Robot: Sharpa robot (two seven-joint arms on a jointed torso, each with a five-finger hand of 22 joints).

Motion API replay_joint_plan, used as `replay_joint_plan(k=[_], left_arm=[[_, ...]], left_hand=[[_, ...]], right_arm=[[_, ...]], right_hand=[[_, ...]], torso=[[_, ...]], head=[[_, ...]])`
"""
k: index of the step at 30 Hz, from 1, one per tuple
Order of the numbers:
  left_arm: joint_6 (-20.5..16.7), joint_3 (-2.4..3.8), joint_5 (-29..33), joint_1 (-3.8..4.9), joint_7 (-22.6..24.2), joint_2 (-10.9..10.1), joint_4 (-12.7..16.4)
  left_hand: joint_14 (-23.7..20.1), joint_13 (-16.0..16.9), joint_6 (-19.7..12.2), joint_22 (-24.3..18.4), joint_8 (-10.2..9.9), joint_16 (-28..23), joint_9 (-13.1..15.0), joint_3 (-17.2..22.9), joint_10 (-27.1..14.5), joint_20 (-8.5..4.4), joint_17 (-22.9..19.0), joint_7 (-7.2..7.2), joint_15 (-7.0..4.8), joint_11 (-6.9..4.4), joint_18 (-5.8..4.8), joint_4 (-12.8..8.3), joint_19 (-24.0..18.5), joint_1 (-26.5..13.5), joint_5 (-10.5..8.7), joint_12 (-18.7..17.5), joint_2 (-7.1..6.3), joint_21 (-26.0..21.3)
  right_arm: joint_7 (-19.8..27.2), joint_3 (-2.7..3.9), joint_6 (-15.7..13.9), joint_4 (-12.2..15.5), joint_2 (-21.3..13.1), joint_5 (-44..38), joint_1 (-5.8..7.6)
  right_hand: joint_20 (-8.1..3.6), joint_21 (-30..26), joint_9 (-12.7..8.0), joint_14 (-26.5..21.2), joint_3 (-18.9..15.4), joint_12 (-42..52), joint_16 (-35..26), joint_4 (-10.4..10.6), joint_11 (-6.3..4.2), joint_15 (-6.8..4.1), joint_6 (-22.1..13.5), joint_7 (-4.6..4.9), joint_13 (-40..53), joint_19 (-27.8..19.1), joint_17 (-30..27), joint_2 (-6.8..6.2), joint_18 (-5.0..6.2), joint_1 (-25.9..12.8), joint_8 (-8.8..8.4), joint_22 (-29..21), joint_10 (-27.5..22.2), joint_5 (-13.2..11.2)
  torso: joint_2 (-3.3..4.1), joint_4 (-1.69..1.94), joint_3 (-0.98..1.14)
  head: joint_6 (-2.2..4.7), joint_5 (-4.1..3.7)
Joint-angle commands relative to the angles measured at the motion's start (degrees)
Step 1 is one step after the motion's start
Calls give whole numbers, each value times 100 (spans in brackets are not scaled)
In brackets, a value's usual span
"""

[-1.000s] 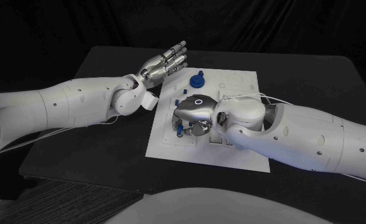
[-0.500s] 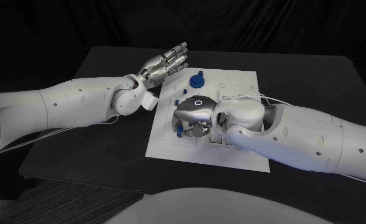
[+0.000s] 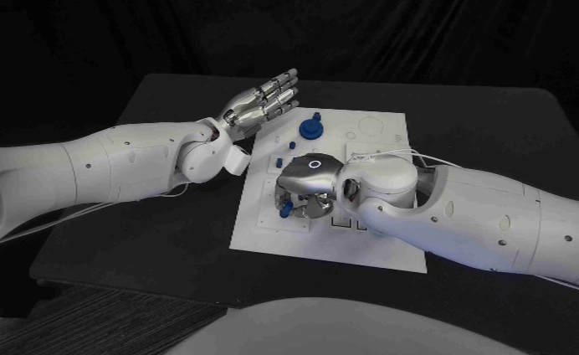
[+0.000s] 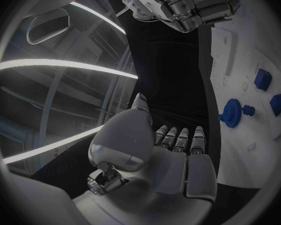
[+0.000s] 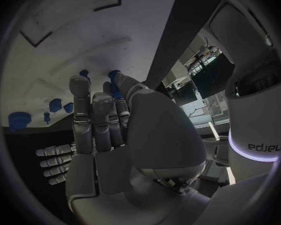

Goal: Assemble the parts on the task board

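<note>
The white rectangular task board [image 3: 325, 238] is seen lying flat in the middle of the black table [image 3: 157, 238], its surface cut with shallow recesses. Over the board's middle, the silver right hand [image 3: 308, 183] is held palm down, its fingers curled onto a small blue peg-like part [image 3: 286, 209] near the board's left edge; whether that part is actually gripped cannot be told. Beyond it, small blue block parts [image 4: 270, 91] and a round blue gear part [image 3: 313, 128] are set near the board's far edge. Past the board's far left corner, the silver left hand [image 3: 257, 104] is raised, fingers straight and nearly together, nothing held. The lettering on the right wrist cannot be read with confidence.
</note>
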Motion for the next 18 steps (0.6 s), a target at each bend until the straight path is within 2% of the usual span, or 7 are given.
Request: replay_joint_plan(k=[1,4,7,11,13,15,18], left_arm=[[111,6,31,-7,720,10,5],[117,6,31,-7,715,13,4],[125,6,31,-8,710,19,1],[132,6,31,-8,704,23,-4],[133,6,31,-9,702,24,-6],[135,6,31,-9,699,27,-9],[138,6,31,-9,697,32,-17]], left_hand=[[-3,-9,4,1,-3,-21,7,23,8,54,-5,34,37,-54,54,0,10,71,25,-20,-11,-12],[-3,-9,6,0,-3,-21,7,26,8,55,-5,44,39,-57,54,-2,10,77,34,-20,-11,-12],[-3,-9,23,-1,1,-21,10,38,8,62,-5,91,42,-75,57,-5,9,103,60,-20,-10,-12],[-3,-9,35,0,4,-21,13,44,8,64,-5,123,43,-86,59,-5,10,114,71,-20,-9,-12],[-3,-9,36,0,4,-21,13,45,8,64,-5,129,44,-88,59,-5,10,117,74,-20,-8,-12],[-3,-9,38,-1,4,-21,13,48,8,65,-5,139,44,-90,59,-6,9,123,83,-20,-8,-12],[-3,-9,41,-1,5,-21,14,50,8,66,-5,150,44,-94,60,-8,9,128,92,-20,-8,-12]], right_arm=[[-90,-6,105,-13,9,-42,-33],[-108,-6,104,-18,11,-42,-41],[-134,-6,83,-23,8,-42,-46],[-135,-6,53,-30,6,-42,-49],[-129,-6,39,-32,6,-42,-50],[-124,-6,27,-30,5,-42,-50],[-113,-6,10,-30,5,-42,-50]], right_hand=[[3,-67,-14,-93,16,-44,-55,-28,21,3,-86,5,-2,-85,-41,-23,54,-28,-62,355,-96,-21],[10,-92,-25,-116,9,-59,-60,-21,33,8,-153,8,3,-112,-48,-38,60,-59,-105,350,-178,-38],[-9,-439,-120,-284,-37,-187,-190,3,97,-29,-640,-22,-7,-292,-185,-103,129,-153,-236,278,-716,-81],[22,-911,-192,-585,-149,-58,-370,-34,159,7,-1122,-345,134,-579,-396,-88,183,-182,-209,195,-1273,-151],[38,-971,-200,-625,-178,21,-382,-39,165,7,-1188,-379,186,-616,-419,-70,183,-187,-219,185,-1320,-165],[49,-982,-219,-659,-236,222,-358,-46,157,9,-1309,-530,306,-638,-419,-36,189,-197,-216,184,-1369,-200],[51,-977,-235,-664,-260,289,-346,-46,156,11,-1374,-545,347,-638,-417,-30,191,-204,-226,184,-1398,-220]], torso=[[4,9,0],[7,-1,3],[4,1,1],[0,9,0],[1,8,2],[1,8,2],[0,9,0]], head=[[0,-2],[0,9],[0,6],[0,-4],[0,-7],[0,-11],[0,-10]])
